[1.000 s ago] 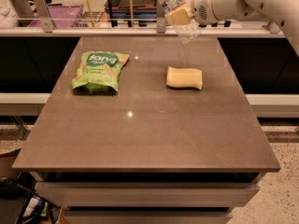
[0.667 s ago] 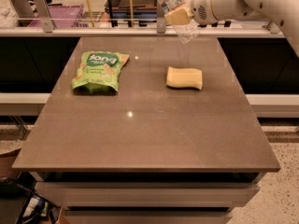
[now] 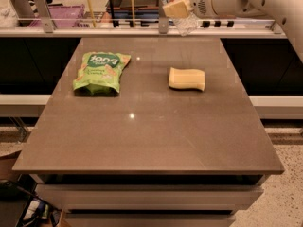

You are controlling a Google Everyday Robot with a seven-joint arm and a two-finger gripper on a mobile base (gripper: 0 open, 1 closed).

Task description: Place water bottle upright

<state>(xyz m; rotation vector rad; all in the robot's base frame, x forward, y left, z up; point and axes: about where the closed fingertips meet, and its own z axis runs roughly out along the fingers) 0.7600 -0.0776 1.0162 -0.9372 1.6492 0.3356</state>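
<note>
The water bottle [image 3: 176, 7] is a clear ribbed plastic bottle held in the air above the far edge of the brown table [image 3: 147, 141], tilted with one end up-left at the frame's top and the other end down-right. My gripper [image 3: 177, 8] is shut on the water bottle around its middle, with a tan finger pad across it. The white arm [image 3: 246, 1] comes in from the upper right. The bottle's cap is not visible.
A yellow sponge [image 3: 187, 78] lies on the table right of centre. A green chip bag [image 3: 99, 71] lies at the left. A metal rail and shelves with a purple bin [image 3: 59, 14] run behind the table's far edge.
The gripper and bottle have risen slightly toward the top of the view; otherwise nothing has visibly moved.
</note>
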